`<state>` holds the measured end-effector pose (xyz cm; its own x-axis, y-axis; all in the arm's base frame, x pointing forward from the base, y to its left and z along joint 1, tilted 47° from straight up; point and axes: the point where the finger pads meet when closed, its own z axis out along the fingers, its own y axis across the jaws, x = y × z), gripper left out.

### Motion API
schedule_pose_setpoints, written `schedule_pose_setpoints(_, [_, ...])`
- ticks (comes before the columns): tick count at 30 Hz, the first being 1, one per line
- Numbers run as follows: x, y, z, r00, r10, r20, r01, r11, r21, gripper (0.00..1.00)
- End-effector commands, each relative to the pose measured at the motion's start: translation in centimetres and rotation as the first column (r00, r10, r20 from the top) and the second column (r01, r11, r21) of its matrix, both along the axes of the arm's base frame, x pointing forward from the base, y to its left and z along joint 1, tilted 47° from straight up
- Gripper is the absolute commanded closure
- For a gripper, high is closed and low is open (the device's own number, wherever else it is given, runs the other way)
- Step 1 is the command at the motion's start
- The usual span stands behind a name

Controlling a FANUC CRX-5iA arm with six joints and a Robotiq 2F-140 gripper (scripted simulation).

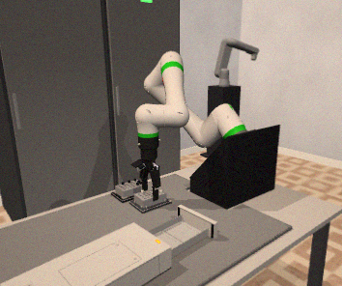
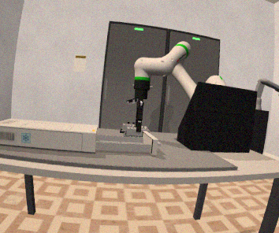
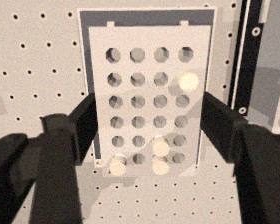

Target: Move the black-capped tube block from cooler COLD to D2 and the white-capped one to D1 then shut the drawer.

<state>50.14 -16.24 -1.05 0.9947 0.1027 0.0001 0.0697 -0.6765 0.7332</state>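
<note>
The white-capped cooling block point(image 1: 142, 199) point(image 3: 150, 90) sits in deck slot D1 point(image 1: 150, 209) point(image 3: 148, 16) and looks level; several white caps show on top. My gripper point(image 1: 150, 192) point(image 2: 139, 129) point(image 3: 148, 107) points down, its fingers against the block's two long sides, shut on it. The black-capped cooling block point(image 1: 127, 189) stands in slot D2 point(image 1: 120, 198), beyond D1. The drawer point(image 1: 195, 220) point(image 2: 122, 148) of cooler COLD point(image 1: 92, 258) point(image 2: 43, 135) stands open, with no block in it. COLD's lamp point(image 1: 157, 242) point(image 2: 94, 130) is lit orange. The block's underside is hidden.
A large black housing point(image 1: 237, 169) point(image 2: 221, 118) stands on the table, to the right of the slots in the top and exterior views. The drawer's raised front panel stands close to D1. A dark rail point(image 3: 248, 55) runs to the right of D1 in the wrist view.
</note>
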Motion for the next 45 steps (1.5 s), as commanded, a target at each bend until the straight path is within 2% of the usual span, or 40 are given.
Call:
schedule_pose_setpoints(1, [0.08, 0.08, 0.05, 1.000, 0.002, 0.001, -0.002, 1.000, 0.000, 0.48])
schedule_pose_setpoints(13, [0.08, 0.08, 0.05, 1.000, 0.002, 0.001, -0.002, 1.000, 0.000, 0.34])
schedule_pose_setpoints(45, [0.08, 0.08, 0.05, 1.000, 0.002, 0.001, -0.002, 1.000, 0.000, 0.34])
